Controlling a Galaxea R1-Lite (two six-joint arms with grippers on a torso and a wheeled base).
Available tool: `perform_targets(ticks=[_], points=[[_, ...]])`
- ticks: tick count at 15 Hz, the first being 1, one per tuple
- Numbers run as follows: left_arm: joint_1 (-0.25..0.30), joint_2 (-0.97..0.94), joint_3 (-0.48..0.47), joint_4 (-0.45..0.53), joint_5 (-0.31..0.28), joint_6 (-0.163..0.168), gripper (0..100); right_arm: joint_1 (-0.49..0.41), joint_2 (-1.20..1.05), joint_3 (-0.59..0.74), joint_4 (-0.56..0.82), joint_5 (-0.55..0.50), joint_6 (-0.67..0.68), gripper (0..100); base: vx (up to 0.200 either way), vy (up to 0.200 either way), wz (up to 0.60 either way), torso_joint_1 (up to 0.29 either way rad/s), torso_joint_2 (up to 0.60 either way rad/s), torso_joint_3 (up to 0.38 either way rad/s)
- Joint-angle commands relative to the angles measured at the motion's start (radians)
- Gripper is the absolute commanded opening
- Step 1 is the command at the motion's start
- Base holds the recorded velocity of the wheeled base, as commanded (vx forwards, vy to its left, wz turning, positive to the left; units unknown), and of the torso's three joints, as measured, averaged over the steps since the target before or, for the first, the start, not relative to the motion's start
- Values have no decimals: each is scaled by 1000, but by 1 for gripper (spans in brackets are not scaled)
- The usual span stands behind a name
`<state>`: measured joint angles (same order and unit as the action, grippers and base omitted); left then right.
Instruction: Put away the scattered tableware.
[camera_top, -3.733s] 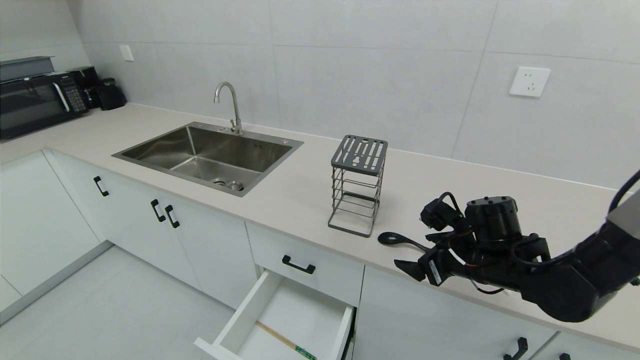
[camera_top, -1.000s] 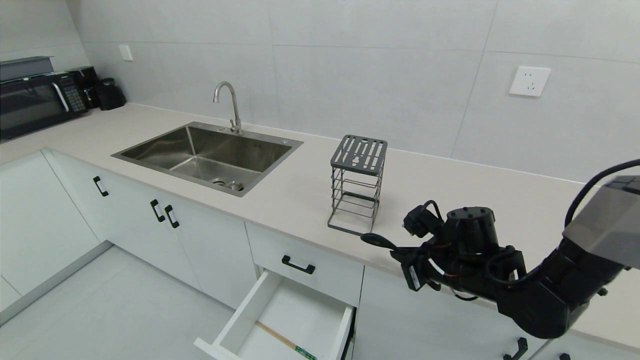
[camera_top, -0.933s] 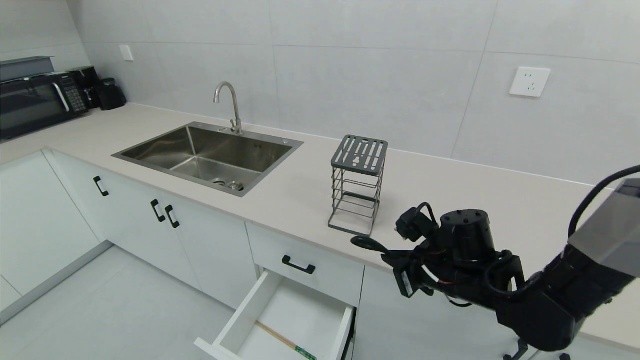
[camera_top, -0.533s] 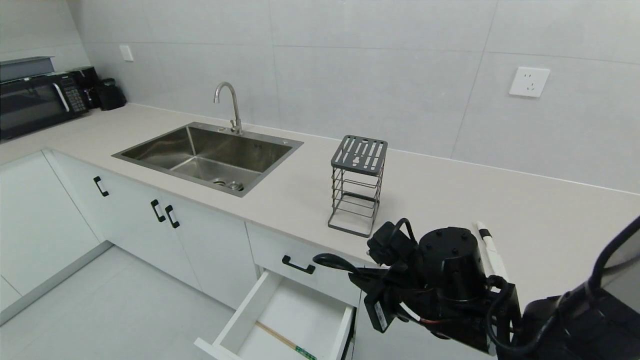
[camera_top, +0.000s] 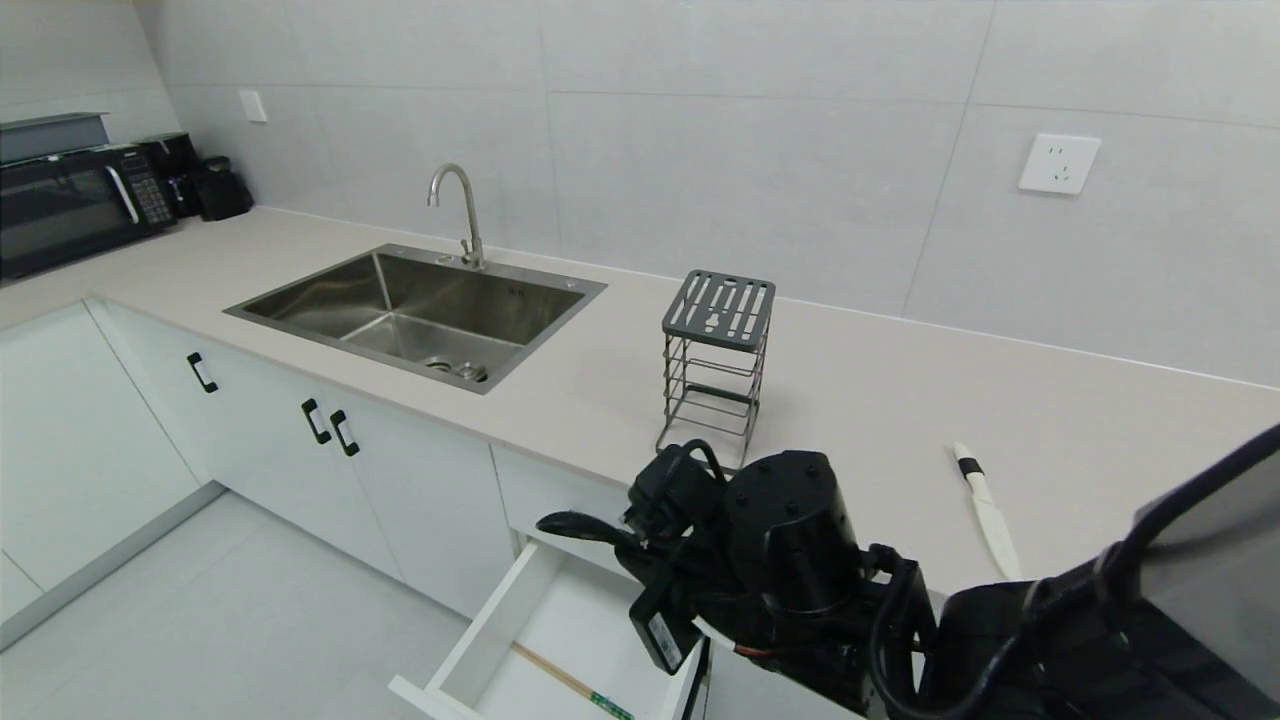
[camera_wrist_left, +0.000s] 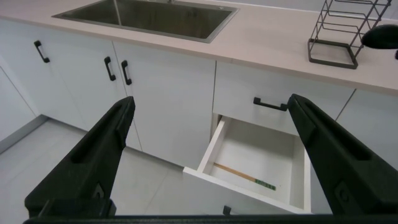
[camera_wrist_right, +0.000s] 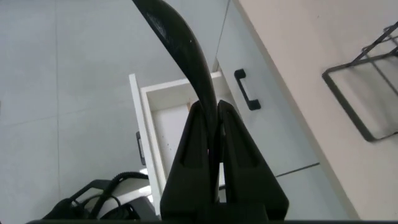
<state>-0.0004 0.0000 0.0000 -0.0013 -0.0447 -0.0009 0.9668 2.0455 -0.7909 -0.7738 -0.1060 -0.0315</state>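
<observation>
Down low, the white drawer (camera_top: 480, 630) stands pulled out with chopsticks (camera_top: 560, 678) lying in it, and the left gripper (camera_wrist_left: 210, 109) hangs in front of the cabinets with its fingers spread wide. Above the drawer, just off the edge of the counter (camera_top: 880, 390), the right gripper (camera_wrist_right: 211, 118) is pinching the handle of a black spoon (camera_top: 575, 525), whose bowl sticks out to the left. Farther back on the counter a wire rack (camera_top: 715, 370) stands upright, a white knife (camera_top: 985, 505) lies well to its right, and the sink (camera_top: 330, 300) is set in off to the left.
</observation>
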Motion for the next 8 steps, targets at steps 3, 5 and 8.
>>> perform_targets(ticks=[3,5,8], points=[[0,2,0,0,0,-1,100,12,85,-119,79,-3,2,0,0,0,0,0,0,0],[0,2,0,0,0,1,100,9,113,-185,110,-1,15,0,0,0,0,0,0,0],[0,0,0,0,0,-1,100,13,147,-243,113,-3,61,0,0,0,0,0,0,0]])
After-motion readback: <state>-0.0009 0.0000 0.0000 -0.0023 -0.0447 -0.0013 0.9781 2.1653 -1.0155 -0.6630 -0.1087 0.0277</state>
